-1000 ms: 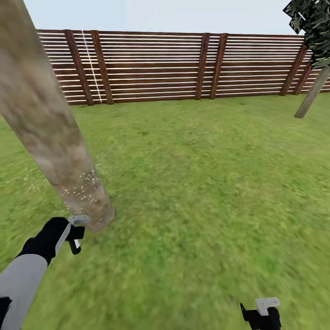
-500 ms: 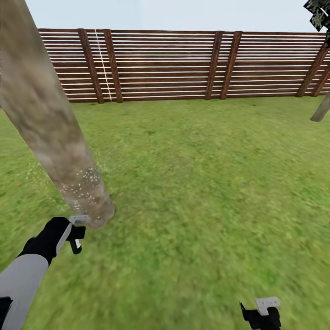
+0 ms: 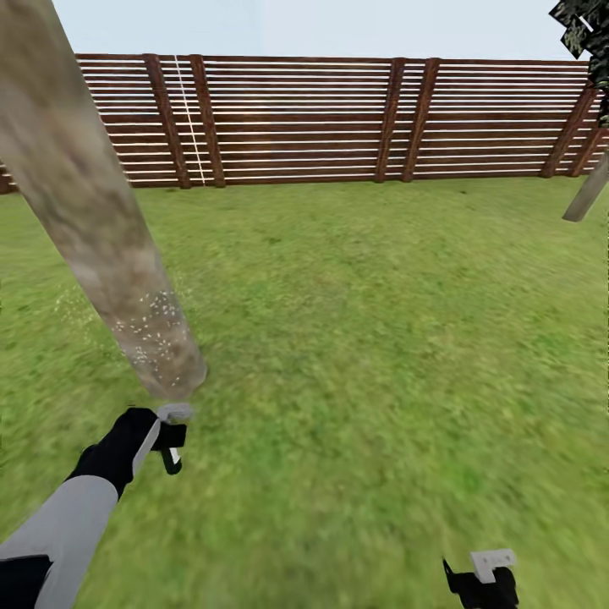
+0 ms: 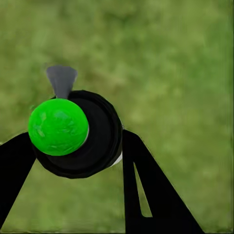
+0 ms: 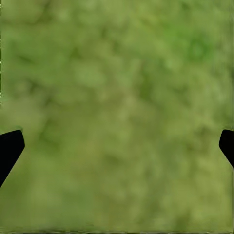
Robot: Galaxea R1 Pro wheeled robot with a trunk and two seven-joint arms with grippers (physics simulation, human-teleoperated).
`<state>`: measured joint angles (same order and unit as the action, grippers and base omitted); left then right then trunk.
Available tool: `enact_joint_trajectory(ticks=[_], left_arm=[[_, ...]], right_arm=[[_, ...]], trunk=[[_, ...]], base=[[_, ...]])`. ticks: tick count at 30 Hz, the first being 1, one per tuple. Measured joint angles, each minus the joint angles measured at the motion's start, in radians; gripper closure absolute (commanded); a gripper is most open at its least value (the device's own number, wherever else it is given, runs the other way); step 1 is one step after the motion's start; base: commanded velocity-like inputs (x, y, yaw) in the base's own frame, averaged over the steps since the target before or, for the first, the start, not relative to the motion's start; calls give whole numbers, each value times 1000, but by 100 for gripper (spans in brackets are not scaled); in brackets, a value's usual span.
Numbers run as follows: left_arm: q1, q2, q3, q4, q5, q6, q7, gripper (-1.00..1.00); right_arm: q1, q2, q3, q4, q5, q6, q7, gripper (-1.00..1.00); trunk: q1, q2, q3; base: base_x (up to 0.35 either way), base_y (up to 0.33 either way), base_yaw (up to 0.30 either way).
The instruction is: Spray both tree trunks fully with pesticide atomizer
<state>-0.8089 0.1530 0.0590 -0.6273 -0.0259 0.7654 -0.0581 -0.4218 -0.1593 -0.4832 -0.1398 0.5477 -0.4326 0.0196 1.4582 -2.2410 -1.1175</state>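
Wide green lawn [image 3: 381, 338] of the garden, backed by a brown slatted fence [image 3: 338, 118] under pale sky. Near tree trunk [image 3: 93, 220], thick, mottled grey-brown, slanting across the head view's left; white pesticide specks [image 3: 148, 334] scattered on its lower bark and the grass beside. Second, thinner trunk [image 3: 588, 190] far right by the fence, dark foliage [image 3: 584, 34] above. Left claw [image 3: 173, 436] just short of the near trunk's foot, clamped on the pesticide atomizer [image 4: 78, 134]: round dark body, bright green cap, grey nozzle, pressed between both black fingers [image 4: 146, 190] over grass. Right claw [image 3: 486, 579] low, well apart from the trunk, fingers wide apart, nothing between them.
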Motion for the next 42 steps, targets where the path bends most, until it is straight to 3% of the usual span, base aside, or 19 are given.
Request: enact_joint_trajectory(ticks=[2,6,7,9,11,14,16,17,19,21,22,27,29,30,31,32,35,42], left_arm=[[9,1,-3,-2,-6,-14,-20,100],[90,14,-6,-3,-30,-171,-64,100],[100,19,-14,0,-45,-193,-83,100],[107,30,-66,7,-92,-233,-189,100],[109,47,-111,29,-162,-320,-370,100],[108,62,-127,82,-300,-437,-630,100],[108,62,-129,92,-406,-471,-754,100],[108,59,-131,94,-433,-478,-797,100],[108,52,-134,94,-455,-483,-851,100],[108,51,-154,94,-461,-484,-884,100],[108,53,-208,94,-463,-485,-903,100],[108,50,-325,93,-460,-527,-913,100],[108,48,-351,94,-460,-561,-913,100],[108,48,-381,94,-461,-569,-913,100],[108,48,-393,94,-462,-571,-913,100],[108,49,-400,93,-462,-573,-913,100],[108,43,-405,85,-460,-575,-913,100],[108,-2,-408,80,-461,-577,-914,100]], right_arm=[[0,1,0,1,1,0,1,-100],[0,21,3,-5,2,1,4,-100],[0,29,17,-23,2,2,10,-100],[0,41,93,-106,8,5,35,-100],[0,52,162,-197,10,6,155,-100],[-37,70,189,-255,13,9,396,-100],[-87,79,213,-269,33,29,538,-100],[-111,83,231,-274,46,57,600,-100],[-138,108,274,-314,58,118,706,-100],[-144,118,310,-340,61,134,738,-100],[-145,120,331,-346,62,138,745,-100],[-146,128,354,-349,63,141,749,-100],[-146,139,471,-351,63,141,770,-100],[-146,142,534,-354,61,140,785,-100],[-146,143,550,-354,60,140,789,-100],[-146,144,559,-355,60,140,791,100],[-146,160,569,-377,60,140,804,100],[-147,204,572,-421,62,142,847,100]], trunk=[[0,0,0],[0,0,0],[0,0,0],[0,0,0],[0,0,0],[0,0,0],[0,0,0],[0,0,0],[0,0,0],[0,0,0],[0,0,0],[0,0,0],[0,0,0],[0,0,0],[0,0,0],[0,0,0],[0,0,0],[0,0,0]], base=[[-211,-30,0],[-51,-12,0],[-6,-1,0],[-3,-1,0],[0,0,0],[0,0,0],[0,0,0],[0,0,0],[0,0,0],[0,0,0],[0,0,0],[0,0,0],[0,0,0],[0,0,0],[0,0,0],[0,0,0],[0,0,0],[0,0,0]])
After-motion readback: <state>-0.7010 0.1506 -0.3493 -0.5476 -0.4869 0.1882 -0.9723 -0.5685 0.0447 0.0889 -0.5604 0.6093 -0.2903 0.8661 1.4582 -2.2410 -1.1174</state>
